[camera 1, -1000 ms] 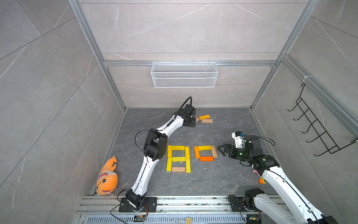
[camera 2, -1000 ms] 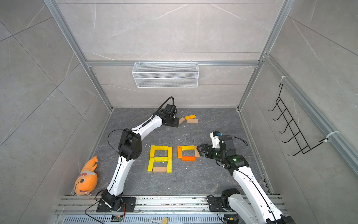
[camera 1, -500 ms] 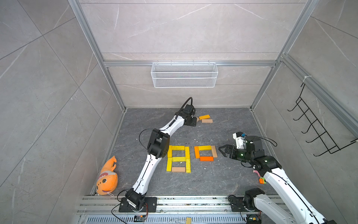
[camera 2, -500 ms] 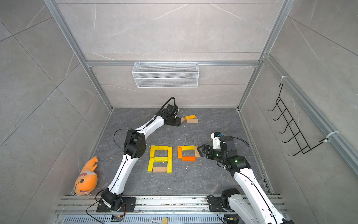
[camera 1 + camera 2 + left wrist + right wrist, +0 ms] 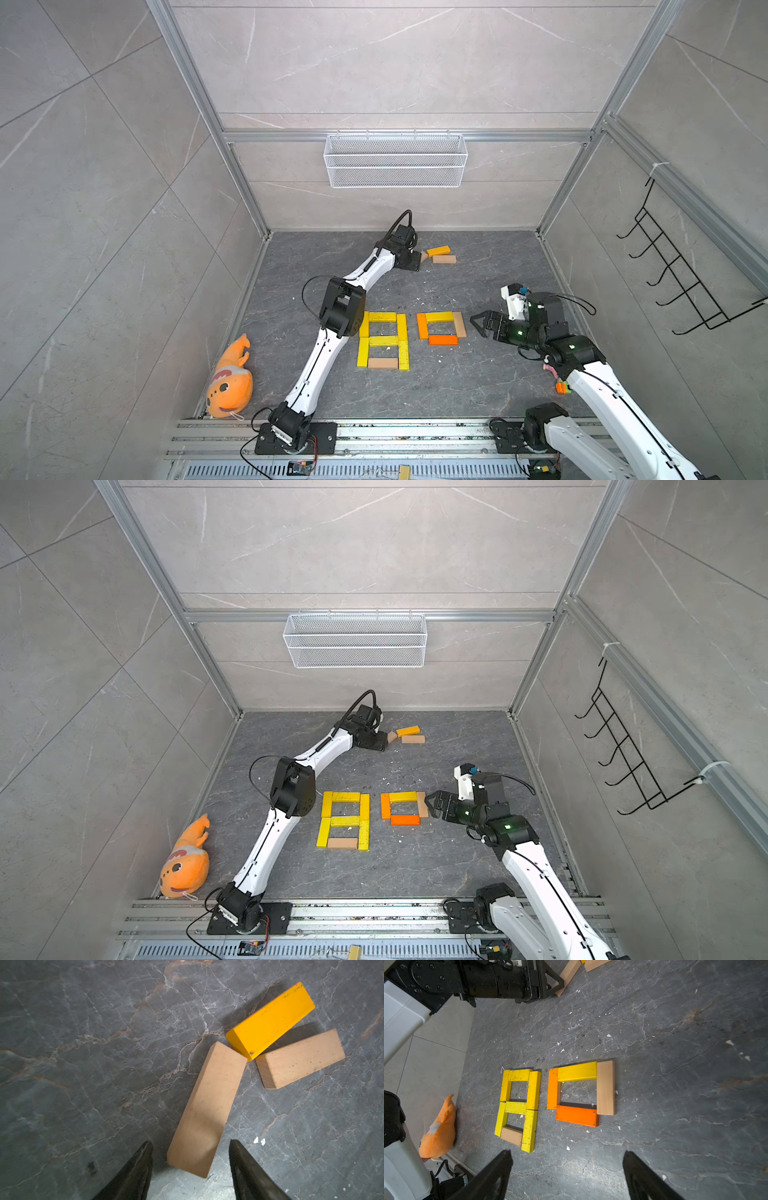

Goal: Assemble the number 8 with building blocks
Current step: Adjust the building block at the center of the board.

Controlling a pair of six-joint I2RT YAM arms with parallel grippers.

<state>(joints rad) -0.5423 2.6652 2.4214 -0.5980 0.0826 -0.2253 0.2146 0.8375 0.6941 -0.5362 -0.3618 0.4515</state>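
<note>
A finished figure 8 (image 5: 383, 340) of yellow building blocks with a tan bottom bar lies mid-floor. Right of it, orange, yellow and tan blocks form a square (image 5: 440, 328), also clear in the right wrist view (image 5: 581, 1093). At the back lie three loose blocks: a long tan one (image 5: 209, 1105), a yellow one (image 5: 270, 1020) and another tan one (image 5: 299, 1059). My left gripper (image 5: 190, 1142) is open and straddles the near end of the long tan block, with a gap on each side. My right gripper (image 5: 566, 1154) is open and empty, just right of the square (image 5: 403, 808).
An orange plush fish (image 5: 230, 382) lies at the front left by the wall. A white wire basket (image 5: 395, 160) hangs on the back wall and a black hook rack (image 5: 681, 282) on the right wall. Metal rails run along the front edge.
The left arm's elbow has shifted slightly to the right while its gripper stays at the loose blocks. The right arm and all blocks look unmoved.
</note>
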